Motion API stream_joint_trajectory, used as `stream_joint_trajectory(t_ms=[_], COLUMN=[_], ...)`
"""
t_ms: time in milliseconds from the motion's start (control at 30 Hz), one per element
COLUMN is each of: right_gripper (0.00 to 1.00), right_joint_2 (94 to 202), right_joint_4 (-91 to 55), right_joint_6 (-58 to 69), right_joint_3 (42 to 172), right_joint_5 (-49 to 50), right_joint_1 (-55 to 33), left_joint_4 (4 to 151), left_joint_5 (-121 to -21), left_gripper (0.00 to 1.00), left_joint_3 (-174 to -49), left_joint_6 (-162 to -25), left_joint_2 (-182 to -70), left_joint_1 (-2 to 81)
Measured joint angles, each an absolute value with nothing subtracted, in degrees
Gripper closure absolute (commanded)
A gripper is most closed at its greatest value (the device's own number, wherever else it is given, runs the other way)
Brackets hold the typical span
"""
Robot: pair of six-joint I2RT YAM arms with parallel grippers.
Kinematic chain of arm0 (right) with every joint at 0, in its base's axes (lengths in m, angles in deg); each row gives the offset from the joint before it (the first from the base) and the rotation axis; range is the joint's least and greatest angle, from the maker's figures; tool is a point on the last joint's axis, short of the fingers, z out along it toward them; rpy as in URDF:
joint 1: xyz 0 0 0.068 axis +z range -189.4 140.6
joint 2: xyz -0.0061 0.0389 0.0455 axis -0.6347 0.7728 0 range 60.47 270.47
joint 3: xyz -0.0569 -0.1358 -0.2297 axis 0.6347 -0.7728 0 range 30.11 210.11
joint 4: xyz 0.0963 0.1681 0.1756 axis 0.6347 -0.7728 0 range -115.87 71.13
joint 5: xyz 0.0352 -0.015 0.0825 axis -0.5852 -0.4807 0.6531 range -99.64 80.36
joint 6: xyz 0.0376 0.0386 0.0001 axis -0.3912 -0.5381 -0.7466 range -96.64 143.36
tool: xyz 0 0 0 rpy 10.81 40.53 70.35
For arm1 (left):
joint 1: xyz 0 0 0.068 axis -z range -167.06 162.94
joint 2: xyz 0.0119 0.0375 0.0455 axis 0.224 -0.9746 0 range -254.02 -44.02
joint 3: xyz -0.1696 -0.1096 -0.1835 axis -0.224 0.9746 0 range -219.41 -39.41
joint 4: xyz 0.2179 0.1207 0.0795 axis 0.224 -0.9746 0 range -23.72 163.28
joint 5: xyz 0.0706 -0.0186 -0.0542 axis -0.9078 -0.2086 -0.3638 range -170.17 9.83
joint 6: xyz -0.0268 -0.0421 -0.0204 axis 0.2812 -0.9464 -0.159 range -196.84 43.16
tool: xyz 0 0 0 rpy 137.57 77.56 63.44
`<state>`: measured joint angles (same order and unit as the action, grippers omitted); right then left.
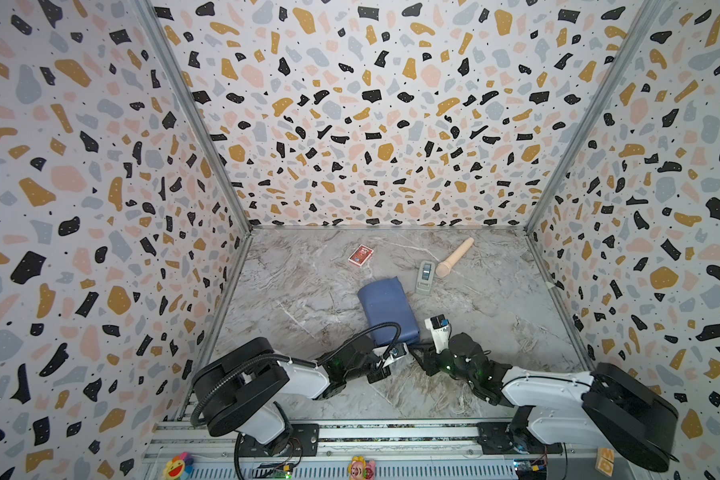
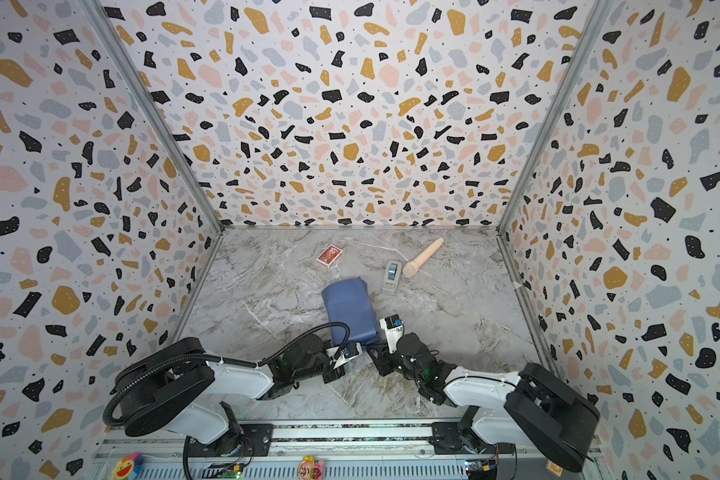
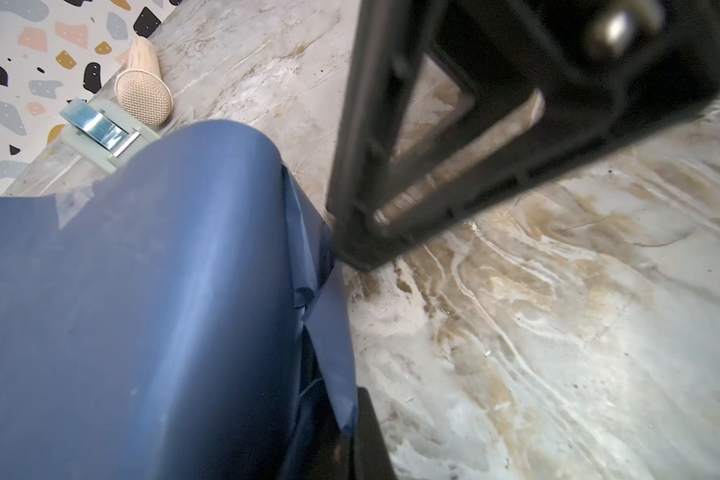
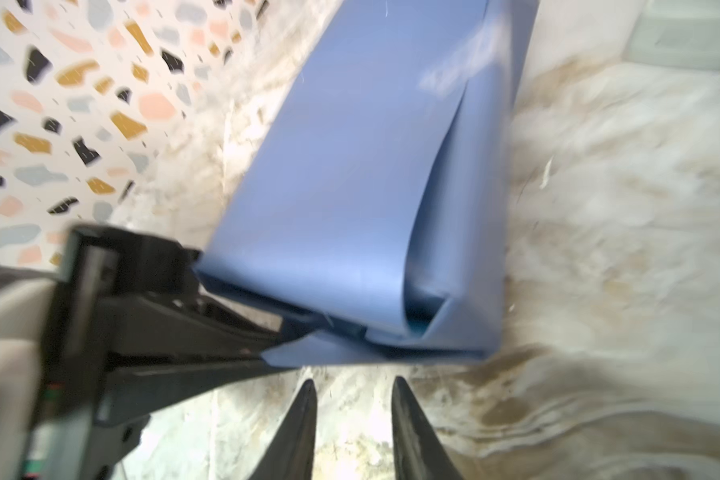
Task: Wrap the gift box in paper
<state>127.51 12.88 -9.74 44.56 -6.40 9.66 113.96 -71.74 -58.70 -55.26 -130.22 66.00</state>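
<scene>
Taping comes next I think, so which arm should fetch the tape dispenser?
Right, likely: right gripper is open and empty, tape dispenser lies ahead of it, and left gripper pinches the paper.

red card pack [image 1: 360,254] at back; tape disp [image 1: 425,277] nxt to beige mic [image 1: 454,257], on marble tbl [image 1: 495,299]

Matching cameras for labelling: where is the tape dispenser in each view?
In a top view: tape dispenser just beyond the paper, beside the microphone.
In a top view: same place.
Left wrist: behind the paper's fold.
Right wrist: blurred, cut off, past the paper.
Shared landmark: the paper.
</scene>
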Motion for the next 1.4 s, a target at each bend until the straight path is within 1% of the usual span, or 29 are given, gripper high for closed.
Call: stream_joint_trajectory(t_ms=[67, 167, 233, 367, 467, 600, 900, 1400], right_gripper=[0.55, 0.45, 0.4, 0.34, 0.33, 0.34, 0.35, 0.37], right_joint_2=[124.15, 123.66, 125.59, 132.67, 137.92, 141.87, 141.78, 141.72], right_joint_4=[8.44, 4.27, 2.54, 1.54, 1.27, 1.32, 6.21, 8.4], right_joint_6=[-8.63, -7.08, -6.11, -4.23, -3.08, -2.46, -2.53, -2.29], right_joint_3=[45.96, 49.44, 52.61, 58.97, 61.87, 62.16, 59.43, 58.36], right_joint_5=[-5.74, -4.78, -4.04, -2.92, -2.51, -2.11, -1.54, -0.45], right_joint_1=[7.71, 5.11, 3.5, 1.75, 1.53, 1.53, 1.42, 1.64], left_joint_4=[113.92, 113.83, 113.81, 113.64, 113.33, 112.54, 110.95, 110.93], left_joint_5=[-71.35, -70.93, -70.74, -70.45, -70.19, -70.13, -71.33, -76.35], left_gripper=[1.0, 1.0, 1.0, 1.0, 1.0, 1.0, 1.0, 1.0], left_joint_3=[-58.13, -57.67, -57.65, -57.67, -57.67, -57.8, -59.11, -59.16], left_joint_6=[-55.44, -55.5, -55.48, -55.41, -55.39, -55.33, -55.7, -61.36], left_joint_2=[-129.91, -129.82, -129.76, -129.41, -129.34, -129.1, -127.9, -126.98], left_joint_1=[66.0, 66.0, 66.0, 66.0, 66.0, 66.0, 65.98, 65.98])
